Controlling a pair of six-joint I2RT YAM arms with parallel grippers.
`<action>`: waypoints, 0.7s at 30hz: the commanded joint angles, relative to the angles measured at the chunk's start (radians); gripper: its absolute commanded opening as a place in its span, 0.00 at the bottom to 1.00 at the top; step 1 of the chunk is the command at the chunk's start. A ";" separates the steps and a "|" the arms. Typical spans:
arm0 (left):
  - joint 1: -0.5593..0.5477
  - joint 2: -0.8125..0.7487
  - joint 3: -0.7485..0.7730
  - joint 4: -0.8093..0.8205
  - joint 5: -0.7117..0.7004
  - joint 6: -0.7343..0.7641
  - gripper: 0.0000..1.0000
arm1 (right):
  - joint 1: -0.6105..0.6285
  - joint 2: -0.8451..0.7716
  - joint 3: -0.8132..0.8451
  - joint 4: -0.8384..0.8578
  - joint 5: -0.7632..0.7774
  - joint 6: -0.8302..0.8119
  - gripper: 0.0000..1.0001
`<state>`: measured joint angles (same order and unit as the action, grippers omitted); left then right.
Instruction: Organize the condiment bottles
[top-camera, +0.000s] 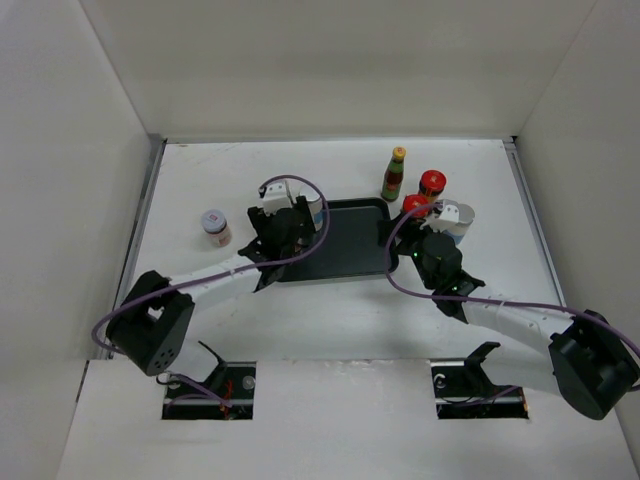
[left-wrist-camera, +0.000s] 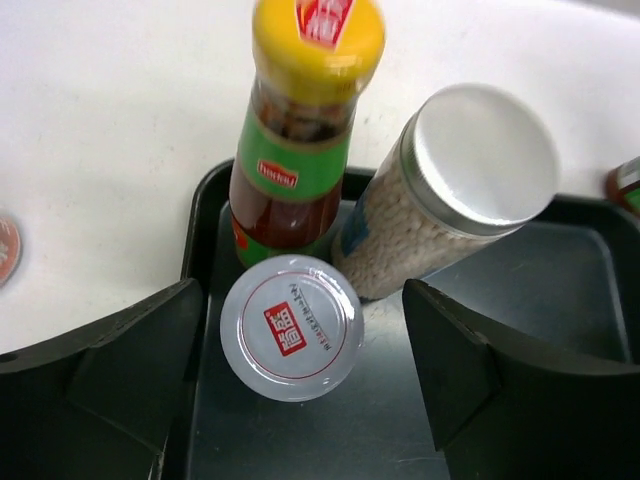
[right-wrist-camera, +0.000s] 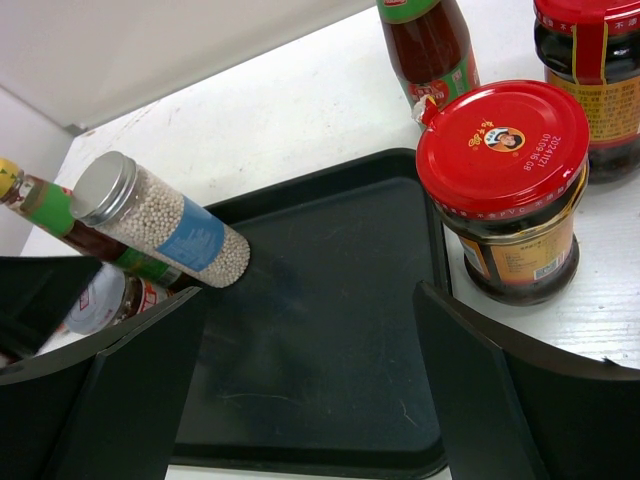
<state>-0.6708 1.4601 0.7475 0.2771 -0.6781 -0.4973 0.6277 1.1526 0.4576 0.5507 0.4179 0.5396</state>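
Observation:
My left gripper (left-wrist-camera: 305, 345) stands open over the left end of the dark tray (left-wrist-camera: 560, 280). A short white-lidded jar (left-wrist-camera: 291, 327) stands on the tray between its fingers, with a gap on each side. Just behind the jar stand a yellow-capped bottle (left-wrist-camera: 300, 130) and a pale grey-capped cylinder (left-wrist-camera: 460, 190), also on the tray. My right gripper (right-wrist-camera: 310, 330) is open over the tray's right half with nothing between its fingers. A red-capped jar (right-wrist-camera: 500, 150) stands on the table just off the tray's right edge.
Behind the tray stand a second red-capped jar (top-camera: 432, 185) and another yellow-capped bottle (top-camera: 394, 175). One more white-lidded jar (top-camera: 215, 227) stands alone on the table left of the tray (top-camera: 350, 262). White walls close in the table on three sides.

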 joint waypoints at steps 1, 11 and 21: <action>-0.008 -0.116 -0.037 0.106 -0.037 0.051 0.83 | 0.000 -0.002 0.036 0.034 -0.007 0.003 0.91; 0.162 -0.305 -0.099 -0.023 -0.095 -0.015 0.81 | 0.000 0.001 0.032 0.041 -0.007 0.010 0.91; 0.389 -0.143 -0.028 -0.139 -0.084 -0.102 0.88 | 0.000 0.009 0.033 0.049 -0.007 0.008 0.92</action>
<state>-0.3145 1.2915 0.6823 0.1600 -0.7635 -0.5491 0.6277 1.1534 0.4576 0.5510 0.4179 0.5396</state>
